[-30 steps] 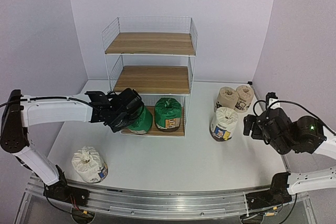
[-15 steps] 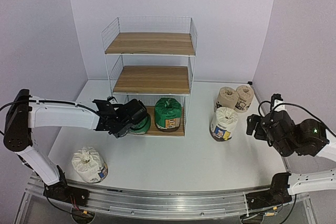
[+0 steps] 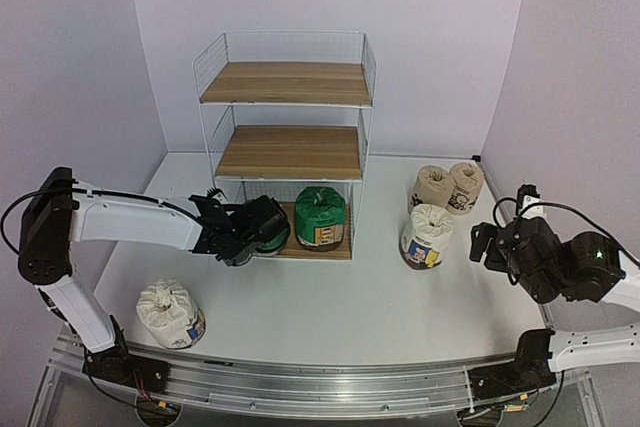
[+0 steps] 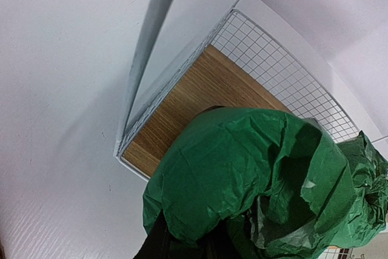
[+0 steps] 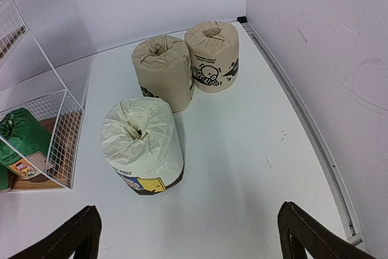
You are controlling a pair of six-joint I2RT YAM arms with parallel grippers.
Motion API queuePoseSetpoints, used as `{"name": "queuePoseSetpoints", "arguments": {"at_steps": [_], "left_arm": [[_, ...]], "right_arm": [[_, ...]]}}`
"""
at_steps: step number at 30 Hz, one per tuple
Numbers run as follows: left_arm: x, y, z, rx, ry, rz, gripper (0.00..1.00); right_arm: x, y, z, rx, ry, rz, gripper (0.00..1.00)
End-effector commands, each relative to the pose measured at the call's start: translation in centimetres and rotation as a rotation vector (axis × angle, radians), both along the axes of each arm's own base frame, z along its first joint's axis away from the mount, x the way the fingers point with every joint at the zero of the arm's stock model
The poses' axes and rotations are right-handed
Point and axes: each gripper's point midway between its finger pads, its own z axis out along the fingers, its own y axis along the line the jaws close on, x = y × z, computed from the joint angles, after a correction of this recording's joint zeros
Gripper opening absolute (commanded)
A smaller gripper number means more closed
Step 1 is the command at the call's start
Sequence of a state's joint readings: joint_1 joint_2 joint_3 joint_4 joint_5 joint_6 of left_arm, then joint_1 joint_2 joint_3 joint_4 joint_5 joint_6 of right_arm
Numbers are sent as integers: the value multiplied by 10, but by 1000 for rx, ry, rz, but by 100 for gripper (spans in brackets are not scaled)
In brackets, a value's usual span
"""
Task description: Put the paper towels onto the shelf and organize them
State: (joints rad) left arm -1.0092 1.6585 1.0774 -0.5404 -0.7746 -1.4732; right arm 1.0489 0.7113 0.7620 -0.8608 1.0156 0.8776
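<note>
The shelf [image 3: 288, 82] has a white wire frame and three wood boards. My left gripper [image 3: 250, 235] is shut on a green paper towel roll [image 3: 272, 231] at the left front of the bottom tier. In the left wrist view the roll [image 4: 242, 174] fills the space above my dark fingers [image 4: 154, 244], over the bottom board [image 4: 200, 98]. A second green roll [image 3: 320, 215] stands on the right of that tier. A white roll [image 3: 427, 235] and two tan rolls [image 3: 433, 185] [image 3: 466, 185] stand right of the shelf. My right gripper [image 5: 194, 241] is open and empty, short of the white roll [image 5: 142, 147].
Another white roll [image 3: 170, 313] stands near the table's front left. The top and middle boards [image 3: 290, 152] hold nothing. The shelf's wire side [image 5: 60, 144] is left of the white roll. The side wall [image 5: 315, 59] runs close along the right, behind the tan rolls [image 5: 163, 71] [image 5: 212, 56].
My left gripper has carried the green roll down and in toward the left of the bottom tier. My right arm has drifted slightly right and lower, still open.
</note>
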Motion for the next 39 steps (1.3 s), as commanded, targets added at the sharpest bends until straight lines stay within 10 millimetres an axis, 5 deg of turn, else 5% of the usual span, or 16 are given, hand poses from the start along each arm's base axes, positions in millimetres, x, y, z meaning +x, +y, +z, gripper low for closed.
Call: {"name": "queuePoseSetpoints", "arguments": {"at_steps": [1,7,14,26,39], "left_arm": [[11,-6,16,-33,-73,47,5],[14,-9,15,-21,-73,56,11],[13,-9,19,-23,-64,66,38],[11,-16,49,-44,-109,14,53],[-29,-28,57,-115,-26,-246,90]], "right_arm": [[-1,-5,10,56,-37,-16,98],[-2,-7,10,57,-41,-15,98],[-3,-8,9,57,-40,-9,98],[-3,-6,6,48,-30,-2,98],[-3,1,4,41,-4,20,98]]}}
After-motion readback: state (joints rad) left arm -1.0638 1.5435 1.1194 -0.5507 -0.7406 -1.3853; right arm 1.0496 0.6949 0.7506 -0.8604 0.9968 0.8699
